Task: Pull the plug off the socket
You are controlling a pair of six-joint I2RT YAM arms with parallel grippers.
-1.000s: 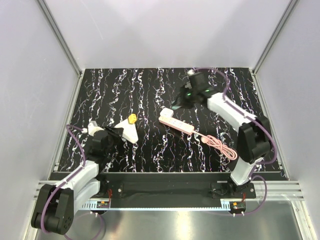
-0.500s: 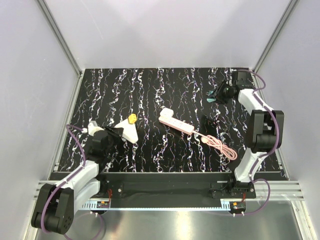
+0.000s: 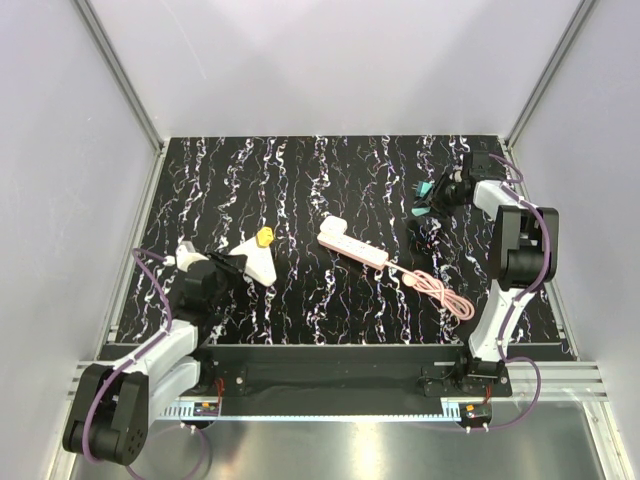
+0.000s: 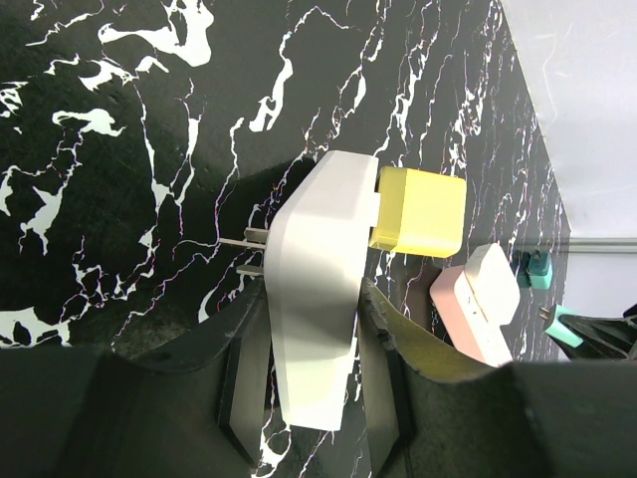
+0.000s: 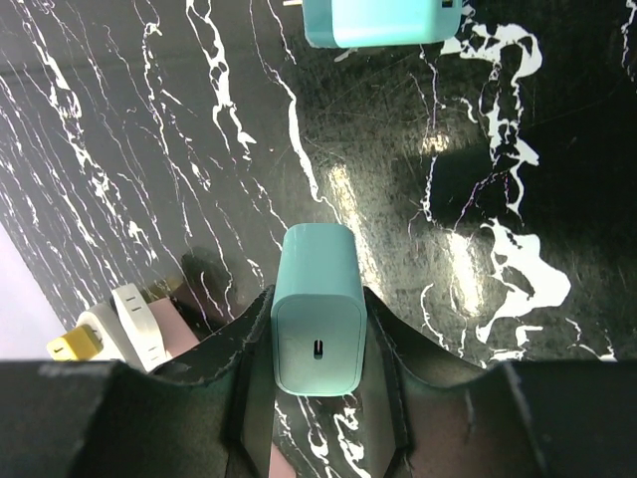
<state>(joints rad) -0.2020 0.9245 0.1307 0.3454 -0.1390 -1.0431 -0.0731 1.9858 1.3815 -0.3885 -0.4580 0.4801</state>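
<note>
Socket [image 4: 314,289], white rounded-triangle block, clamped between left pincer [image 4: 314,344] fingers [image 4: 244,368], low over front-left part of table [image 3: 300,180]. Yellow plug [image 4: 418,211] seated in socket's far face, touching it, not yet pulled off. Two metal prongs [image 4: 249,239] sticking out of socket's opposite face. Pink power strip [image 3: 352,243] lying mid-table, well apart from socket, cord [image 3: 440,290] looped toward right. Right pincer [image 5: 317,334] at far-right of table, closed around teal charger [image 5: 317,299]. Second teal charger [image 5: 378,20] lying on table just beyond.
</note>
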